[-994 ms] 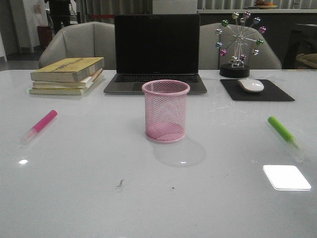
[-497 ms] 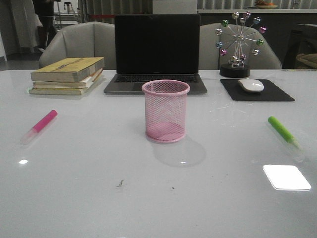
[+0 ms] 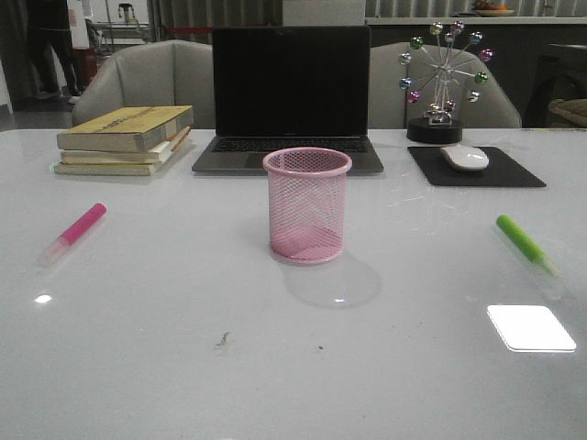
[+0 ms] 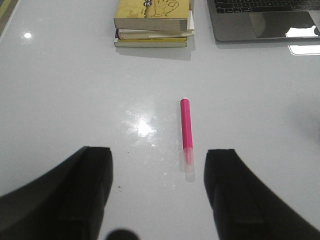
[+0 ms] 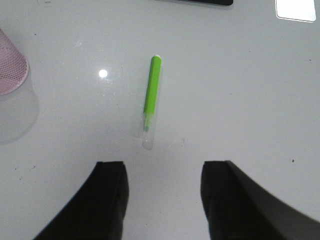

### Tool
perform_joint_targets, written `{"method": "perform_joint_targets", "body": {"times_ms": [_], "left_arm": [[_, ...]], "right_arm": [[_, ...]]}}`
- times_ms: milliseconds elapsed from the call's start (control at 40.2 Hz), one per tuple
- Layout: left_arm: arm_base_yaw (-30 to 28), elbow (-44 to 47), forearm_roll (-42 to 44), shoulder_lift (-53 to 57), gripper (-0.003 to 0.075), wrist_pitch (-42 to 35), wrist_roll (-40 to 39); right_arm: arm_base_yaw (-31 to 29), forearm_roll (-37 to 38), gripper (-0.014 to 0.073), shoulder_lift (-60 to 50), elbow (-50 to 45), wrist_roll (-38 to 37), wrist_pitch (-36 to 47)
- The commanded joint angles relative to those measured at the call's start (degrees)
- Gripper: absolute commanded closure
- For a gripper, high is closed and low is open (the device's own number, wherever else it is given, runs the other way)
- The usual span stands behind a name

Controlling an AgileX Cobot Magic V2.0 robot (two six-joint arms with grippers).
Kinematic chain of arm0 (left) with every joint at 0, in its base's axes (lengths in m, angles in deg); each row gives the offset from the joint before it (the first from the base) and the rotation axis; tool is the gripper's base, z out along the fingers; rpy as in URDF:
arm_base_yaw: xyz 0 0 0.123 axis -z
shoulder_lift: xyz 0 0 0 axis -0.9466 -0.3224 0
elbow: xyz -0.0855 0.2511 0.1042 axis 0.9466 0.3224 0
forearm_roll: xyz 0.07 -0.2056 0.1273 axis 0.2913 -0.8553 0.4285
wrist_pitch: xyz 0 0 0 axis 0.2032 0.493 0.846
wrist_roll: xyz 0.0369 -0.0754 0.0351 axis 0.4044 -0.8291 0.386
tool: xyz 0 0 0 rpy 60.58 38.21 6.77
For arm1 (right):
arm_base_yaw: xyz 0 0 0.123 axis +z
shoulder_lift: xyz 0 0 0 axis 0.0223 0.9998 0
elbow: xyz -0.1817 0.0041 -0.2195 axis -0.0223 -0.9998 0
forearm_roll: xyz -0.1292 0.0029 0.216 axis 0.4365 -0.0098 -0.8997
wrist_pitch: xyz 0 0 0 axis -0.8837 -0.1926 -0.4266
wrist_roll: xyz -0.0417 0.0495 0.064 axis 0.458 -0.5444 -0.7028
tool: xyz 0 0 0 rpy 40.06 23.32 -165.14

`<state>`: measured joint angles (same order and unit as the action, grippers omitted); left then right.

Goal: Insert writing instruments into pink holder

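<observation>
The pink mesh holder stands upright and empty at the table's middle; its edge shows in the right wrist view. A magenta marker lies flat on the left side, a green marker on the right, each with a clear cap toward the near edge. My left gripper hangs open above the table, the magenta marker just beyond its fingers and nearer one of them. Partly open, my right gripper hovers with the green marker lying just ahead. Neither arm appears in the front view.
Behind the holder sits an open laptop. A stack of books lies at the back left. A mouse on a black pad and a ferris-wheel ornament stand at the back right.
Nothing on the table has moved. Only a person in the far background has shifted.
</observation>
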<state>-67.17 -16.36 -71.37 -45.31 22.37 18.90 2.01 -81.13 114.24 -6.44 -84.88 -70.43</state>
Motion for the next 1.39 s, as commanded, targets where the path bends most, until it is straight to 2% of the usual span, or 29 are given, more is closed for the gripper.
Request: {"method": "perform_joint_targets", "body": {"times_ms": [0,373,870,1367], "left_arm": [[0.37,-2.06,-0.54,0.7,0.025,-3.44,0.05],[0.37,-2.06,-0.54,0.7,0.0251,-3.54,0.05],[0.37,-2.06,-0.54,0.7,0.0251,-3.54,0.05],[0.37,-2.06,-0.54,0.7,0.0251,-3.54,0.05]], "right_arm": [[-0.25,-0.66,0.0153,-0.29,2.24,-0.07,3.5],[-0.25,-4.16,0.0162,8.36,4.91,-0.07,2.32],[-0.25,-4.2,0.0162,26.81,17.85,-0.07,1.41],[-0.17,-4.2,0.0162,39.6,18.34,0.04,7.11]]}}
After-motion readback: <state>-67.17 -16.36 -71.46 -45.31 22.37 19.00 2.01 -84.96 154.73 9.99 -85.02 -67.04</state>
